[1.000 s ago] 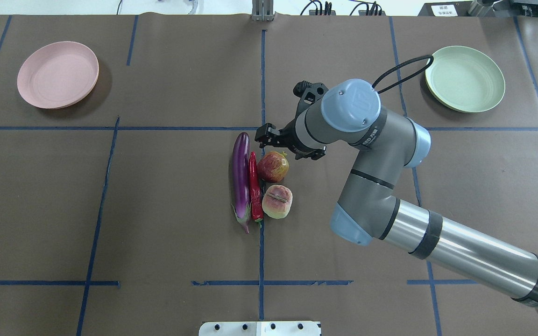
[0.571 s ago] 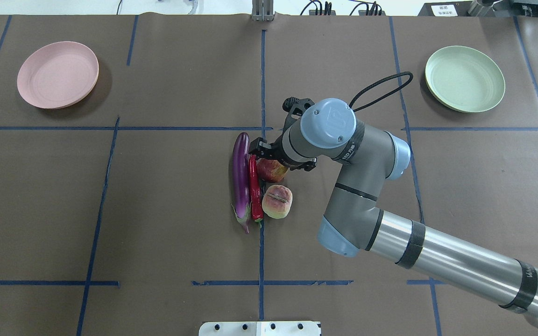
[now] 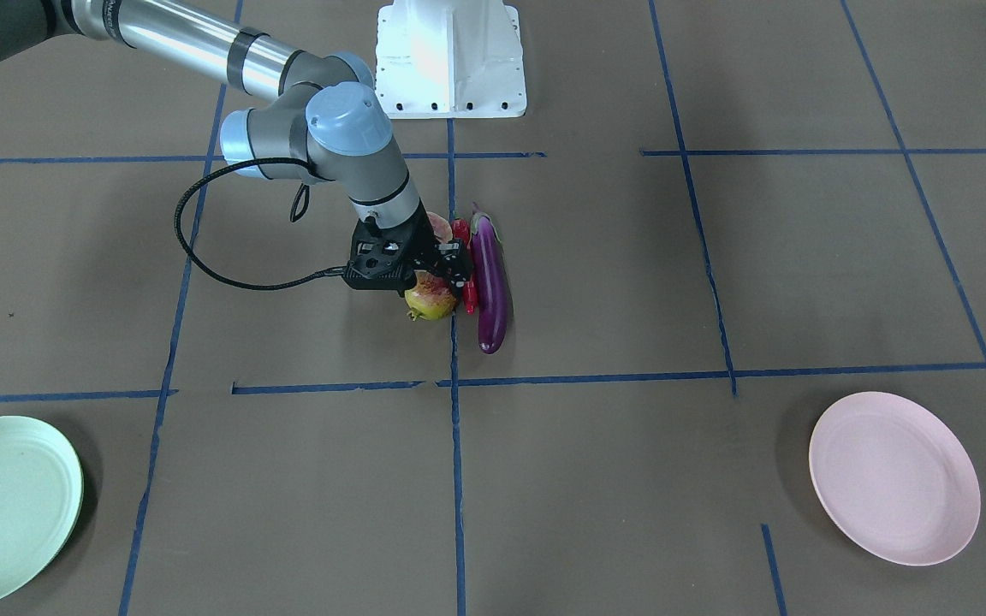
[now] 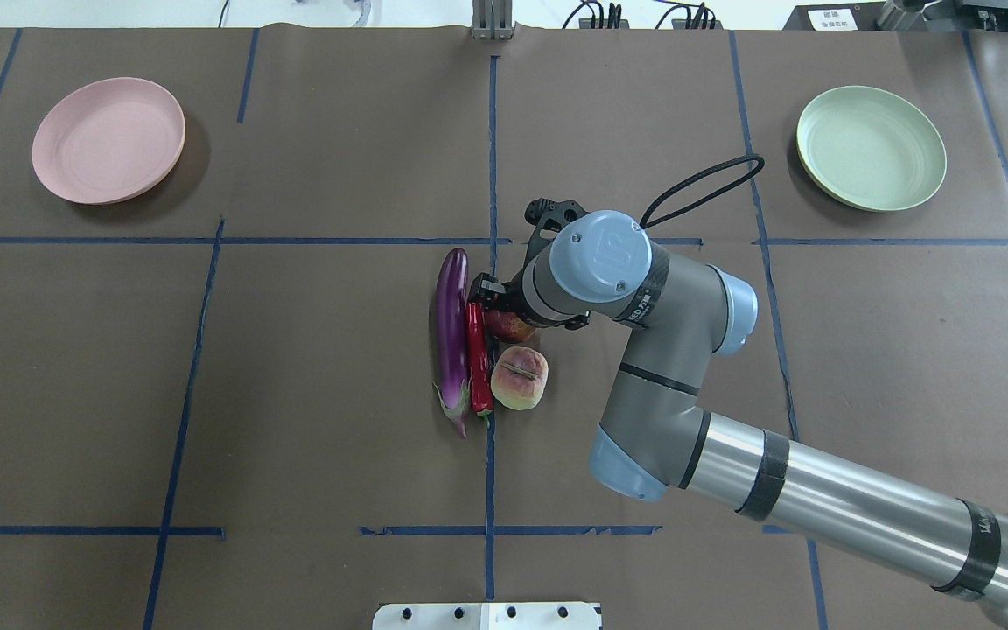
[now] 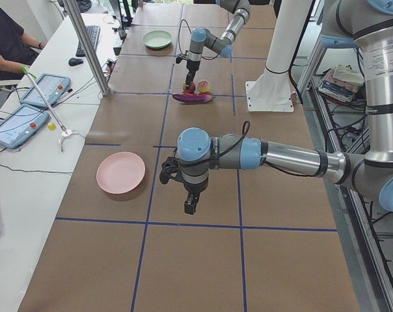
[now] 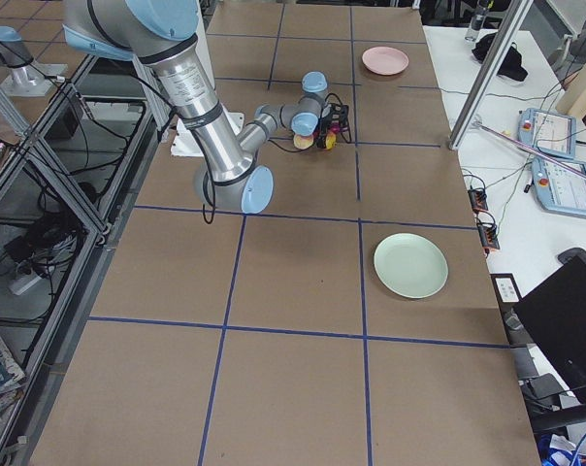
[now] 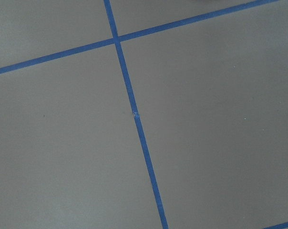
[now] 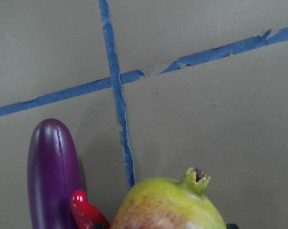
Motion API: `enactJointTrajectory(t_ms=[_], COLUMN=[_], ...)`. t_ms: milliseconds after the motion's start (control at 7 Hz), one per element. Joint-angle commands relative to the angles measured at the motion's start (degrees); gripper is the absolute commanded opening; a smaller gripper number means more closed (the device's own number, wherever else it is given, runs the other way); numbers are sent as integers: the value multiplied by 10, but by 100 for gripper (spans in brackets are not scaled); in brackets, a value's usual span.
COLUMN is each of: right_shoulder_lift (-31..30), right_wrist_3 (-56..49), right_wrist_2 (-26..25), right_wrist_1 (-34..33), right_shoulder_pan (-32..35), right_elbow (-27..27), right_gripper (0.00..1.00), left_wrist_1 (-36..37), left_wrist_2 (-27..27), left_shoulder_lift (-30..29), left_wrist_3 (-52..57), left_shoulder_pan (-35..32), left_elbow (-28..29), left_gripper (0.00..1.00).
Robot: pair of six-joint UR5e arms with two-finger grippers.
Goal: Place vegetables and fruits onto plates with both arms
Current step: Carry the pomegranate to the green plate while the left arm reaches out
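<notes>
The pomegranate (image 4: 511, 328) lies at the table's middle beside the red chili pepper (image 4: 476, 359) and the purple eggplant (image 4: 451, 332). The pinkish cut fruit half (image 4: 519, 377) lies just behind it, toward the robot. My right gripper (image 3: 420, 278) is down over the pomegranate (image 3: 430, 301), jaws open on either side of it. In the right wrist view the pomegranate (image 8: 168, 205) fills the bottom centre. The pink plate (image 4: 108, 140) and the green plate (image 4: 871, 147) are empty. My left gripper (image 5: 191, 207) hovers near the pink plate (image 5: 120, 172); I cannot tell its state.
The white robot base (image 3: 450, 56) stands at the near table edge. A black cable loop (image 4: 705, 179) arcs from the right wrist. Blue tape lines (image 7: 134, 114) grid the brown table. An operator (image 5: 4, 39) and tablets sit at a side table.
My right arm has moved toward the robot and to the left and has lowered its gripper over the pomegranate, which now shows less in the overhead view. The produce has not moved.
</notes>
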Motion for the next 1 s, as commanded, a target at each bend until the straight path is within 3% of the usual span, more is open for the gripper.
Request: enactJointTrajectory(t_ms=[0,286,429,571,857], right_shoulder_lift=[1,-11,-26,-26,-72], right_wrist_3=[-1,-2,-18,-82,-258], right_wrist_2=[-10,-2,7,22,34], right_wrist_1=[-24,-29,-77,-153,-189], right_shoulder_pan=[4,35,58,89,182], right_elbow=[7,37,81,121,121], right_gripper=[2,0,0,0,0], left_wrist_1=[-1,-2,-5,-20,-22], left_wrist_2=[0,0,0,-4,-38], left_shoulder_lift=[0,-1,0,2,1], left_wrist_3=[0,0,4,4,-1], left_shoulder_pan=[0,0,0,0,26], left_elbow=[0,-1,-4,-3,2], left_gripper=[100,100,100,100,100])
